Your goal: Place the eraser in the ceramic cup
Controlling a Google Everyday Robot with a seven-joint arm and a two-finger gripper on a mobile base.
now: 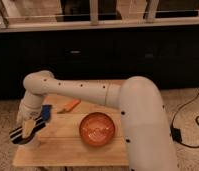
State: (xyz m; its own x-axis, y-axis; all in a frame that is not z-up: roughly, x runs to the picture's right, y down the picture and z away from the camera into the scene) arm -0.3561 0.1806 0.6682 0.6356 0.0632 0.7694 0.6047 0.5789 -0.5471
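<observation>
Camera view: gripper [27, 131] hangs over the table's [68, 150] left edge; eraser unseen, grip indiscernible.

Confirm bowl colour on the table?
Orange-red, with a glossy patterned inside: bowl, clearest in the camera view. The gripper hangs over the table's left edge.

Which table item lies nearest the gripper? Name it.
The cup, right under the gripper at the table's left edge; the orange item and bowl sit farther right.
</observation>
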